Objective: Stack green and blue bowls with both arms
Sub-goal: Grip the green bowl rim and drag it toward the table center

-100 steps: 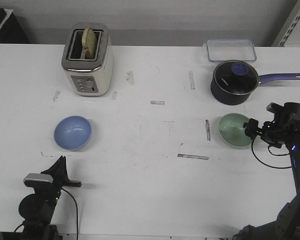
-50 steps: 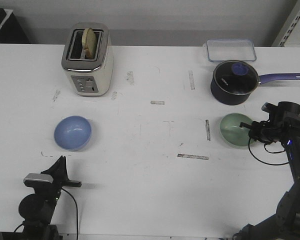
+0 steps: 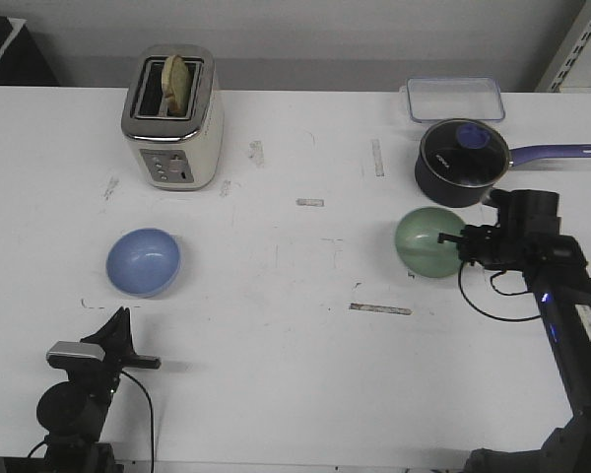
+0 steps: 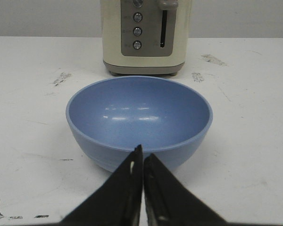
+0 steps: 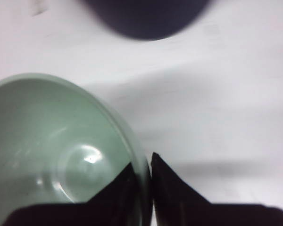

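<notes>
Reaching in from the table's right edge, the right gripper (image 3: 457,239) pinches the green bowl (image 3: 426,242) by its rim, tilted and carried leftward since before, while the closed left gripper (image 4: 142,157) hangs near the blue bowl (image 3: 143,261).

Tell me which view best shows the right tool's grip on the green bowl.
The right wrist view: the right tool pinches the green bowl's rim. The front view shows the bowl lifted and tilted; the left wrist view misses it.

Mint green bowl (image 3: 426,241), periwinkle blue bowl (image 3: 143,261), cream toaster (image 3: 171,118), white table (image 3: 295,365).
</notes>
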You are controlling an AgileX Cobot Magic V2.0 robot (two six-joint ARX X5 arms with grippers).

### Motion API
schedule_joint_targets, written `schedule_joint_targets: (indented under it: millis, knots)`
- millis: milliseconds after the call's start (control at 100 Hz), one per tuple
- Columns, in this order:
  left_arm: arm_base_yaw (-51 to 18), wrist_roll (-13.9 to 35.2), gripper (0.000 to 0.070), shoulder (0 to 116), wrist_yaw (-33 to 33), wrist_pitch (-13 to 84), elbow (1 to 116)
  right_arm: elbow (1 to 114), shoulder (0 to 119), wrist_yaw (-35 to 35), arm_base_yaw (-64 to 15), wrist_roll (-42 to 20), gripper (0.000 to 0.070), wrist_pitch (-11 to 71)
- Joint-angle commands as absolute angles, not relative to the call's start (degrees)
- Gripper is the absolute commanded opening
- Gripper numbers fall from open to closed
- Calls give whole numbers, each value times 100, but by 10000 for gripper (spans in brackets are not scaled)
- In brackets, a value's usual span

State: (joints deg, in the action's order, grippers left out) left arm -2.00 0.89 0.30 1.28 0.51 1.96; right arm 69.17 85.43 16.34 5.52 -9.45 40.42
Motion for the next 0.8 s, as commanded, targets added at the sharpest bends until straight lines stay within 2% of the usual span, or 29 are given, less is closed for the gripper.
schedule_joint_targets:
  millis: [0,110,270,460,610,790]
  knots:
    - [-193,49,1,19,108,-8,78,6995,8639,1649,115,-1234,1,3975]
    - [-193,49,1,19,108,-8,78,6993,8735,1638,-705,-1424,1,3793]
    - [-193,49,1,19,108,-8,78,6980,8984,1619,-1752,-2528,1,3306]
    - [-193,49,1,19,108,-8,78,6980,9321,1317,-2641,-3367,1,2799]
    - [-193,49,1,19,108,-8,78,6980,9456,744,-2958,-3531,1,2764]
    - [-193,47,1,19,108,-8,78,6973,9507,423,-3083,-3605,1,2816]
